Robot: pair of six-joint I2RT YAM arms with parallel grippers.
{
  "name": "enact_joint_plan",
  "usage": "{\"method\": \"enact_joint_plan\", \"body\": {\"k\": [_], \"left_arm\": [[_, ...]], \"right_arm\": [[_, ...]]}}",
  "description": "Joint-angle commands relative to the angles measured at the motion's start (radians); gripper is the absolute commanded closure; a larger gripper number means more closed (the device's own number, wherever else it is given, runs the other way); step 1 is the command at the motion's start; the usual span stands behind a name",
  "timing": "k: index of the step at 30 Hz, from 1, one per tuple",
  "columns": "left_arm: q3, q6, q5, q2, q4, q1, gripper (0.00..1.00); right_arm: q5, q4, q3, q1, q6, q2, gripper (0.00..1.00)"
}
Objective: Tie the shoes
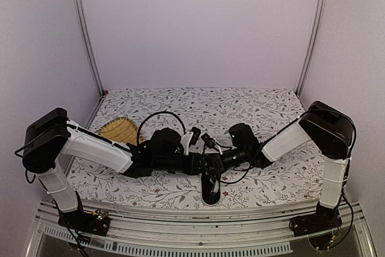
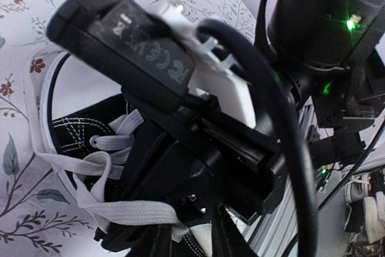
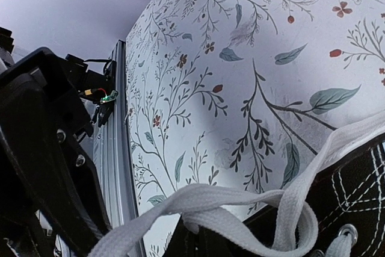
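The small black canvas sneaker (image 1: 210,192) looks light. Its flat white laces (image 3: 240,200) seem limp, so pinch mid-strand. The right end effector (image 1: 224,159) is clenched; the left end effector is partly open.

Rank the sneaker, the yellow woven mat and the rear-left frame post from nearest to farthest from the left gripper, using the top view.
1. sneaker, right by the left gripper, at the front edge.
2. yellow woven mat, to the left, farther back.
3. rear-left frame post, at the far left corner.
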Motion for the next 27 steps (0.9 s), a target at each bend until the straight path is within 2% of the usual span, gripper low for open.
{"method": "enact_joint_plan", "body": {"k": [1, 8, 11, 17, 21, 25, 27], "left_arm": [[0.022, 0.027, -0.030, -0.020, -0.144, 0.019, 0.69], [-0.022, 0.073, 0.070, -0.113, -0.188, 0.042, 0.41], [-0.042, 0.096, 0.118, -0.134, -0.195, 0.049, 0.34], [-0.066, 0.106, 0.184, -0.139, -0.211, 0.065, 0.32], [-0.117, 0.125, 0.195, -0.166, -0.147, 0.065, 0.33], [-0.158, 0.137, 0.224, -0.162, -0.075, 0.066, 0.42], [-0.166, 0.146, 0.238, -0.147, -0.049, 0.065, 0.43]], "right_arm": [[-0.157, 0.060, 0.027, 0.031, -0.013, 0.020, 0.98], [-0.207, 0.084, 0.018, 0.029, -0.007, 0.015, 0.98], [-0.231, 0.094, 0.017, 0.027, -0.001, 0.014, 0.98], [-0.269, 0.100, 0.020, 0.026, 0.002, 0.019, 0.98], [-0.271, 0.101, 0.018, 0.024, 0.005, 0.021, 0.98], [-0.262, 0.102, 0.018, 0.019, 0.009, 0.017, 0.98], [-0.260, 0.103, 0.020, 0.017, 0.012, 0.014, 0.98]]}}
